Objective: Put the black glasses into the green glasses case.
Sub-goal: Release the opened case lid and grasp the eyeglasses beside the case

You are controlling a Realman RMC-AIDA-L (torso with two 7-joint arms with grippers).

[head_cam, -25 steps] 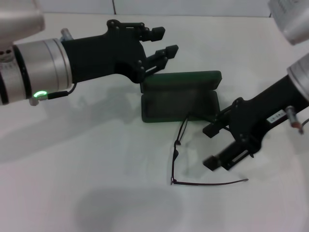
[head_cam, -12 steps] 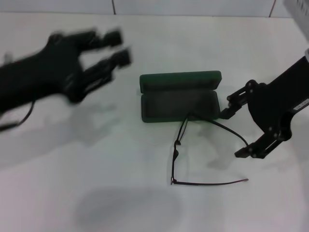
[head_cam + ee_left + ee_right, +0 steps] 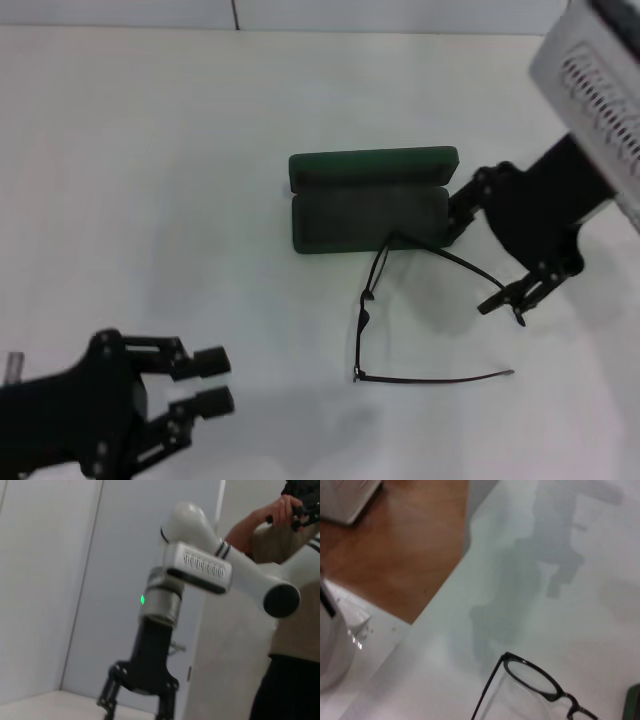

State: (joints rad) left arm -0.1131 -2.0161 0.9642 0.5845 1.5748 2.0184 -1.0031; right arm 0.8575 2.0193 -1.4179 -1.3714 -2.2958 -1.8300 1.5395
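You have the white table [image 3: 150, 180] carrying the open green glasses case [image 3: 370, 205]. The black glasses [image 3: 400, 320] lie unfolded just in front of it, one hinge corner at the case's front edge, the lens front running toward you. The right gripper [image 3: 505, 270], fingers spread and empty, sits beside the far temple and is the nearer arm. The left gripper [image 3: 205, 385], also parted and empty, waits well apart at the near left.

Head camera looks steeply down on the white table [image 3: 200, 150]; left wrist faces the right arm [image 3: 200, 575] sideways; right wrist hovers close, sharing the black glasses [image 3: 540, 682]
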